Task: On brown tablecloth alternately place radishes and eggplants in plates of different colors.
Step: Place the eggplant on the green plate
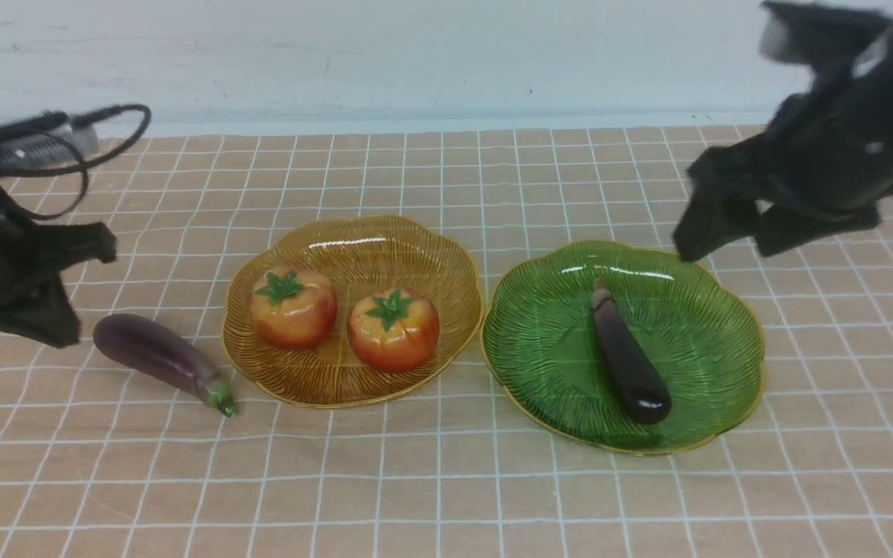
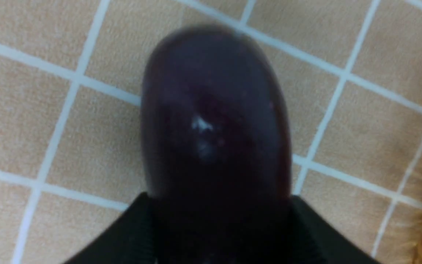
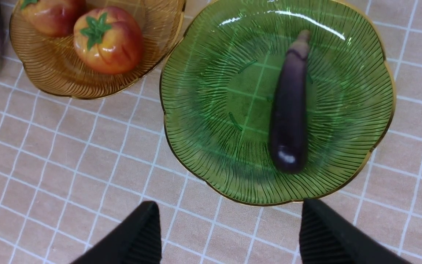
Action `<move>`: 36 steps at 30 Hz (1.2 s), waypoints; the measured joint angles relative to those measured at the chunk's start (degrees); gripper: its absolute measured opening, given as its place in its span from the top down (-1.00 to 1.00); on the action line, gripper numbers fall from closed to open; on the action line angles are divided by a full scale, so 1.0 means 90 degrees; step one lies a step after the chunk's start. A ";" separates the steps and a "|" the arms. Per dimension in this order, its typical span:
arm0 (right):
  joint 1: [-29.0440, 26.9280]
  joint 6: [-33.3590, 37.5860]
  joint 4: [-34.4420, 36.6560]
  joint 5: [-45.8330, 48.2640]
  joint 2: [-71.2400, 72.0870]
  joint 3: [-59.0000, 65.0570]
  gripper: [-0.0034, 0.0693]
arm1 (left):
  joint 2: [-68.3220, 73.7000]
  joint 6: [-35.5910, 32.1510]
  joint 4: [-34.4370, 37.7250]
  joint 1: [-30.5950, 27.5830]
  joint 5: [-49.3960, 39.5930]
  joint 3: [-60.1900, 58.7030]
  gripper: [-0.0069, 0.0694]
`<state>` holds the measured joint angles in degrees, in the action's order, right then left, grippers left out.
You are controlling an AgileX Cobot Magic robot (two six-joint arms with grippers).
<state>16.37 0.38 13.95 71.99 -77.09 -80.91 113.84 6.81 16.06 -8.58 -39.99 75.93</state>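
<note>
On the brown tablecloth (image 1: pixel 446 480), the amber plate (image 1: pixel 384 244) holds two radishes (image 1: pixel 293 306) (image 1: pixel 394 329). The green plate (image 1: pixel 547 333) holds the near-black eggplant (image 1: pixel 625 356), which lies lengthwise. The purple eggplant (image 1: pixel 156 356) lies on the cloth left of the amber plate, green stem toward the front. My left gripper (image 1: pixel 86 291) is open at the purple eggplant's rounded end, which fills the left wrist view (image 2: pixel 214 110) between the fingers. My right gripper (image 1: pixel 725 248) is open and empty, raised over the green plate's (image 3: pixel 211 110) back right rim.
A white wall (image 1: pixel 415 54) runs along the cloth's far edge. A black cable (image 1: pixel 105 132) loops from my left arm. The two plates stand nearly rim to rim. Bare cloth spreads across the front and the far right.
</note>
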 joint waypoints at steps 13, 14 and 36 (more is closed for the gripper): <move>0.0000 0.0050 -0.0169 0.0015 0.0000 0.0000 -0.37 | -0.1162 -0.0757 0.0192 0.0518 -0.1430 0.1217 0.08; 0.0000 0.0050 -0.0242 0.0015 0.0000 0.0000 -0.37 | -0.1255 -0.0924 0.0393 0.0672 -0.1400 0.1250 0.08; 0.0000 0.0026 -0.0600 0.0015 0.0000 0.0000 -0.37 | 0.0173 -0.2323 0.2567 0.4665 0.1031 0.1451 0.02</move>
<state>16.37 0.61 8.55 72.12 -77.09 -80.91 115.40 -14.10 39.16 33.41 -30.71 88.99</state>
